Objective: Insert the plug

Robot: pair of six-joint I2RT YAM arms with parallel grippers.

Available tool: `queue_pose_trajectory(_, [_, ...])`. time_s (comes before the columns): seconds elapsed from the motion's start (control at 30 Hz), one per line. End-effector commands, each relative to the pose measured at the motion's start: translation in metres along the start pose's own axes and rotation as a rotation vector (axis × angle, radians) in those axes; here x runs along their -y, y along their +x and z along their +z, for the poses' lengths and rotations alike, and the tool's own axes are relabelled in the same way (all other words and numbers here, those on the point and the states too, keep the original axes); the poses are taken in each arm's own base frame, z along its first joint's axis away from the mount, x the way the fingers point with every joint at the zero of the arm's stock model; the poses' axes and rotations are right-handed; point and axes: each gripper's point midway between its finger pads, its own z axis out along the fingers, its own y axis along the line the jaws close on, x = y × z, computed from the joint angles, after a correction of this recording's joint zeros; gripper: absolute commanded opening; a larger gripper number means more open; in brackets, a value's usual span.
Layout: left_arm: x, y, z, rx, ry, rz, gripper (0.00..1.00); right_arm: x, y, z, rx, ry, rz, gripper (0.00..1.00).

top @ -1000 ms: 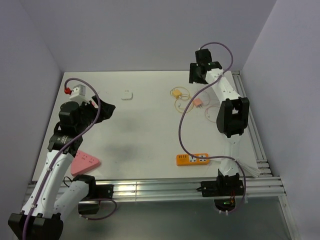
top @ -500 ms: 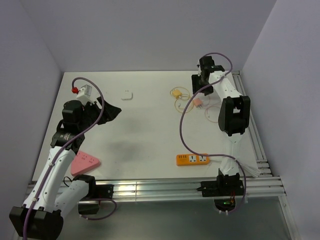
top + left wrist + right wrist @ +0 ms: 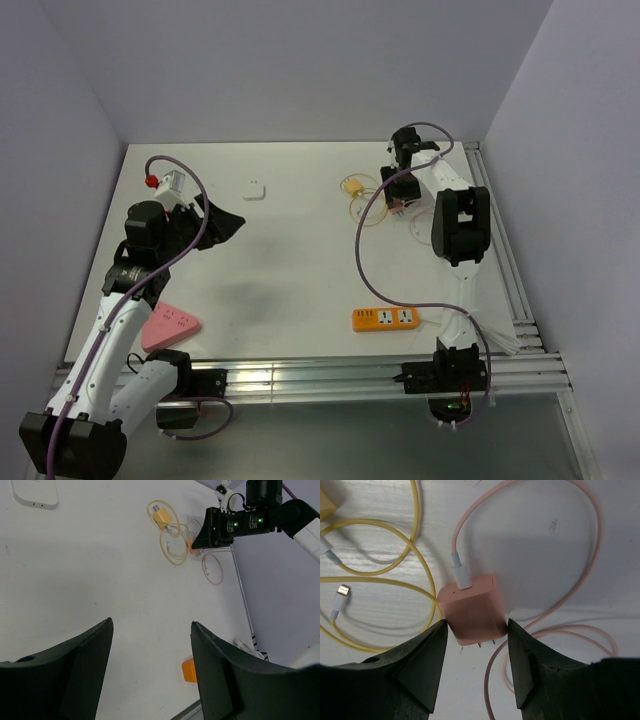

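The pink plug point(image 3: 472, 612) lies flat on the table at the far right, prongs pointing toward me, its pink cable point(image 3: 592, 555) looping to the right. My right gripper point(image 3: 476, 622) is down on it with one finger against each side; from above the gripper point(image 3: 400, 195) hides most of the plug. The orange power strip point(image 3: 385, 319) lies near the front edge on the right, and a corner of it shows in the left wrist view point(image 3: 189, 670). My left gripper point(image 3: 225, 222) is open and empty, held above the left half of the table point(image 3: 152, 625).
A yellow plug with a coiled yellow cable point(image 3: 352, 186) lies just left of the pink plug, its cable close to my right gripper's left finger point(image 3: 380, 545). A white adapter point(image 3: 254, 189) sits at the back centre. A pink triangular power strip point(image 3: 168, 325) lies front left.
My right gripper came down from the back right corner onto the pink plug and now brackets it. My left arm swung slightly right a second ago, then stayed still.
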Motion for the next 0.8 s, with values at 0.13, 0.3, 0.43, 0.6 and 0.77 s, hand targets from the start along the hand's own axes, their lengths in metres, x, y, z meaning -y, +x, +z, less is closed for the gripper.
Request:
queue_pose_trajectory(0.13, [0.006, -0.004, 0.0, 0.014, 0.033, 0.024, 0.68, 0.006, -0.01, 0.014, 0.01, 0.036, -0.017, 0.53])
queue_pose_trajectory(0.3, [0.016, 0.0, 0.0, -0.007, 0.093, 0.028, 0.65, 0.003, -0.018, 0.011, 0.043, 0.023, -0.004, 0.45])
queue_pose_trajectory(0.43, [0.024, 0.002, 0.001, -0.027, 0.141, 0.032, 0.61, 0.0, -0.025, 0.001, 0.081, 0.004, 0.003, 0.33])
queue_pose_trajectory(0.6, [0.03, 0.006, 0.002, -0.049, 0.185, 0.026, 0.58, -0.009, -0.037, -0.02, 0.169, -0.048, 0.054, 0.0])
queue_pose_trajectory(0.77, [0.044, 0.01, 0.009, -0.089, 0.272, 0.004, 0.53, -0.02, -0.047, -0.068, 0.304, -0.105, 0.125, 0.0])
